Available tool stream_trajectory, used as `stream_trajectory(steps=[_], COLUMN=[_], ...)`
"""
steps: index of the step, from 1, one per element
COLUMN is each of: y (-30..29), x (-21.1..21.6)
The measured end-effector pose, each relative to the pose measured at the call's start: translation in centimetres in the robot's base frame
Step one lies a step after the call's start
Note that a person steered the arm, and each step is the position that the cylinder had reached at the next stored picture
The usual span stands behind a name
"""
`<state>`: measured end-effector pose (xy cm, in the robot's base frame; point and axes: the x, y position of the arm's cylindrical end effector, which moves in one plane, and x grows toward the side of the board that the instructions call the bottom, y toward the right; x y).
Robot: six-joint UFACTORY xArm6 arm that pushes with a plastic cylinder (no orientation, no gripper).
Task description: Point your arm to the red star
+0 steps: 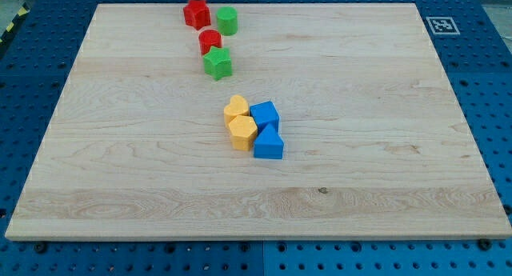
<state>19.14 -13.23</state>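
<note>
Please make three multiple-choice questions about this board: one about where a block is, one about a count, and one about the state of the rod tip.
1. Where is the red star?
A. near the view's top edge of the board
B. in the middle cluster
C. at the view's bottom right

2. How many blue blocks are there?
A. one
B. two
C. four

3. Where is my tip?
A. among the yellow blocks
B. at the view's top edge, right at the red star
C. at the green star

Answers:
1. A: the red star lies at the top, left of the green cylinder.
2. B: a blue cube and a blue triangle-like block sit by the yellow blocks.
3. B: only the dark rod end shows, just above the red star; contact cannot be told.
</note>
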Motion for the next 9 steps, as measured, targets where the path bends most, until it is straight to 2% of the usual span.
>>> stream_trajectory(steps=[3, 5, 7, 9], y=[-1.1, -11.8, -11.5, -3.9], x=[0.1, 0.1, 2.1, 2.6])
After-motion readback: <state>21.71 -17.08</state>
